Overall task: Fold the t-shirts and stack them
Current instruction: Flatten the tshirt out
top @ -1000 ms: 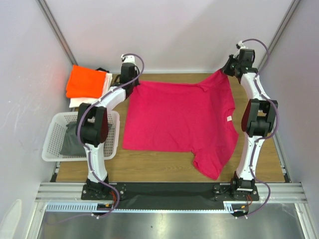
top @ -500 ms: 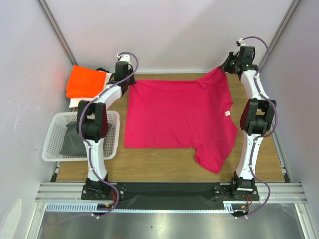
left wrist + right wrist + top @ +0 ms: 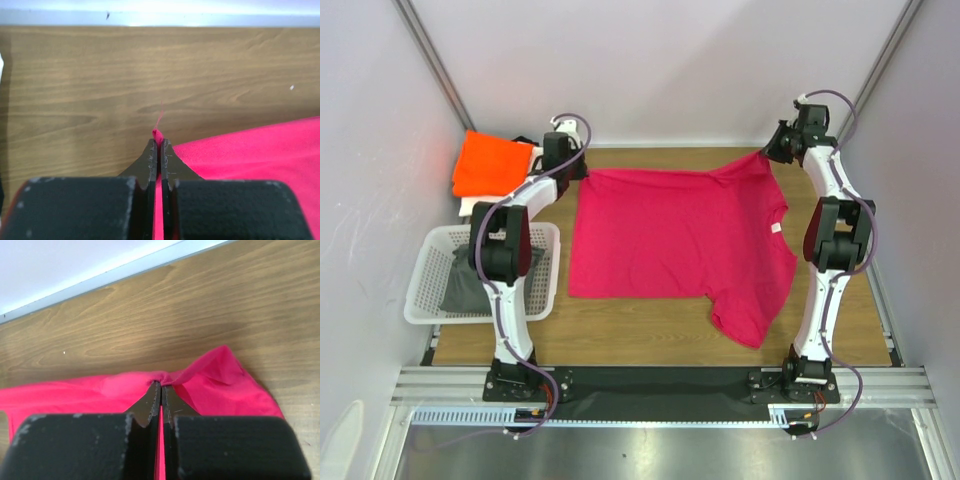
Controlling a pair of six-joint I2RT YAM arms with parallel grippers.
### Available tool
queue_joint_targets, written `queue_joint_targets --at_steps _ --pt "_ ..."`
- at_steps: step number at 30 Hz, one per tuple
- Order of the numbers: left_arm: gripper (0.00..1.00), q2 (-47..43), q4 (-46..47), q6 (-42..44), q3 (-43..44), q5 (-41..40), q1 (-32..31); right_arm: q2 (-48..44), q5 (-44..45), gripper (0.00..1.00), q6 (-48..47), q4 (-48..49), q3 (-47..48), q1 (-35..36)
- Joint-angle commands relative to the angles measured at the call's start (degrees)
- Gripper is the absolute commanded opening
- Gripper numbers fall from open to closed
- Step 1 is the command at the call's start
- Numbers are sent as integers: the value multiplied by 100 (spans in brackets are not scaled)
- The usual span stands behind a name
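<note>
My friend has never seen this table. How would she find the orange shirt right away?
Look at the wooden table and go to its far left corner, behind the white basket. The orange shirt lies there, folded, on a white shirt. It is the only bright orange thing, a neat folded rectangle, while the pink shirt is spread flat in the middle.

It reads as a robotics lab cell. Plain white panels point(image 3: 670, 70) box in a small wood-grain table point(image 3: 640, 335), a metal strut point(image 3: 430, 60) climbs the upper left corner, and a cabled left arm point(image 3: 505, 250) and right arm point(image 3: 835, 240) are bolted to an aluminium rail point(image 3: 450, 383) along the bottom.
</note>
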Motion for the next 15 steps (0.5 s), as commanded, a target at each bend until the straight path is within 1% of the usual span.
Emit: queue_joint_targets --at_steps 1,5,9,11,14,15 --pt "0 -448 349 224 -292 421 172 -591 -23 0 92 -28 -31 -41" --pt "0 -554 551 576 -495 1237 251 -793 29 0 92 -124 -276 -41" --pt "0 -607 447 909 -496 1354 287 -987 178 0 83 -360 -461 -41" --pt "0 -677 463 928 -565 1389 330 -1057 214 0 118 -510 -479 -50" --pt "0 -887 832 928 -890 1485 401 -1180 135 0 179 -643 -707 -50" --pt "0 -1010 963 919 -1100 1729 418 -1267 117 0 232 -617 -882 -50"
